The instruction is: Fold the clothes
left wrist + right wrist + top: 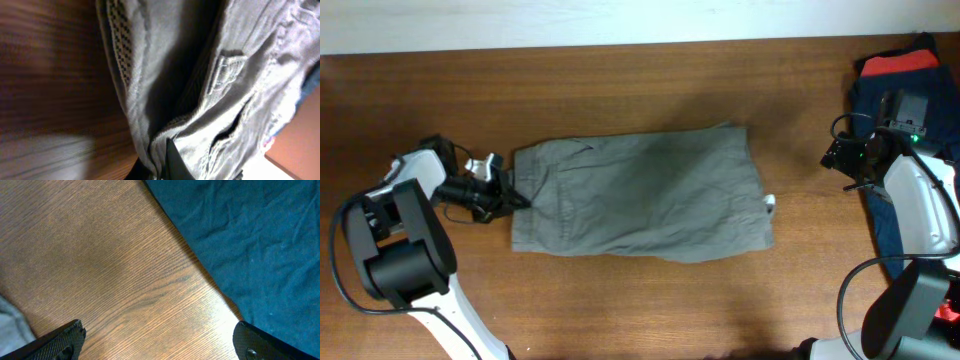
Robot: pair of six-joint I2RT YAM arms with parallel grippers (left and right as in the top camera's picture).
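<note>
The grey-olive shorts (640, 195) lie folded flat across the middle of the table, waistband end at the left. My left gripper (512, 195) is at that left edge, shut on a bunch of the shorts' fabric. The left wrist view shows the gripped fold (200, 100) with a belt loop and pocket seam, the dark fingers (167, 165) pinching it at the bottom. My right gripper (840, 160) hovers open and empty over bare wood at the right; its two fingertips are wide apart in the right wrist view (160, 342).
A dark navy garment (885, 110) with a red garment (900, 62) on it lies at the far right edge, under the right arm. It fills the upper right of the right wrist view (250, 240). A small white tag (770, 204) shows at the shorts' right edge.
</note>
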